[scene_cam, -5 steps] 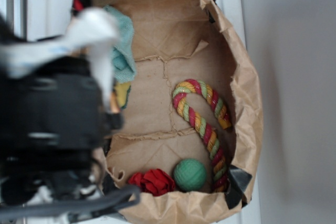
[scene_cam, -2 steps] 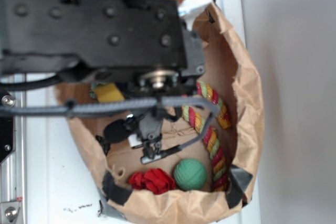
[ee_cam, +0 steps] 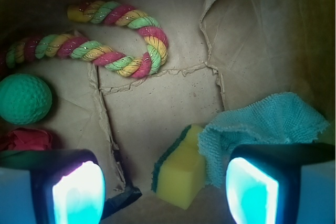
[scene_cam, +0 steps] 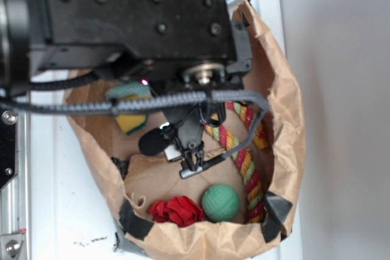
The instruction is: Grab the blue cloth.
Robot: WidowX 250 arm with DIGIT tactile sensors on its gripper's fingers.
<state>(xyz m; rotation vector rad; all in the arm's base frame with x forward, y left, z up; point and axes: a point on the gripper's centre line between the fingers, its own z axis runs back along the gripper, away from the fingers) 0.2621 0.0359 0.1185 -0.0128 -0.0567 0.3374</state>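
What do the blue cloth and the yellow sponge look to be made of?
The blue cloth looks like soft terry fabric: fuzzy looped surface, limp wrinkles, frayed edge. The yellow sponge looks like matte foam with a darker green scrubbing layer along one side.

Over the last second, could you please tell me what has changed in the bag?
The arm swung from the left edge to over the bag, covering the blue cloth in the exterior view; lately it shifted slightly further, baring more of the sponge. The pincer is open above sponge and cloth, holding nothing. The rope, ball, red bundle and bag stayed put.
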